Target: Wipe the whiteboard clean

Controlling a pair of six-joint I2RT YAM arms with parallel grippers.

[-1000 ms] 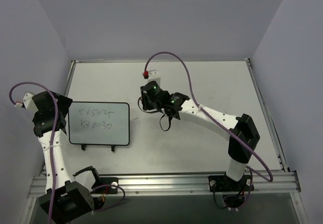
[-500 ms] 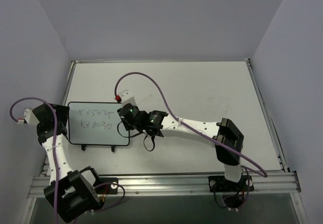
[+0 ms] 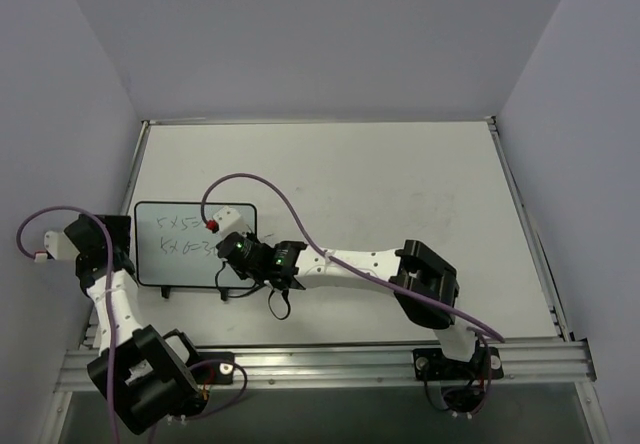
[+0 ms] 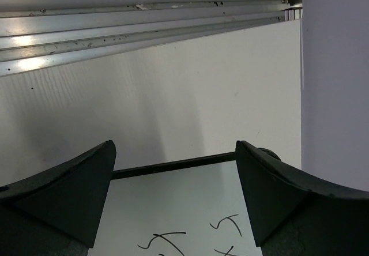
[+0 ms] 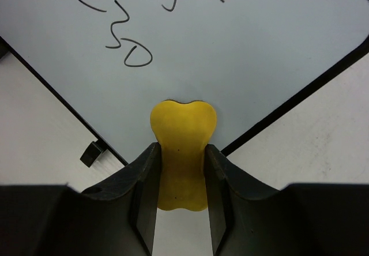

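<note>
The whiteboard [image 3: 165, 254] lies flat at the table's left, black handwriting [image 3: 180, 234] on it and small black feet on its near edge. My right gripper [image 5: 181, 149] is shut on a yellow block [image 5: 183, 123], squeezed between the fingers. The block's tip rests over the whiteboard [image 5: 248, 42] near its near right corner, just right of the writing. In the top view that gripper [image 3: 228, 252] covers the board's right part. My left gripper [image 4: 174, 152] stands open and holds nothing, its fingers straddling one black-framed edge of the whiteboard [image 4: 173, 204]. From above, it [image 3: 112, 249] sits at the board's left side.
Aluminium rails [image 3: 320, 121] run along the table's far and side edges, with another rail [image 3: 330, 359] at the near edge. Grey walls close in on the left, back and right. A purple cable [image 3: 270, 189] loops over the table behind the right wrist.
My right arm has swung left from the table's middle onto the board's near right part, carrying the yellow block. The left arm has drawn a little nearer along the board's left edge.
</note>
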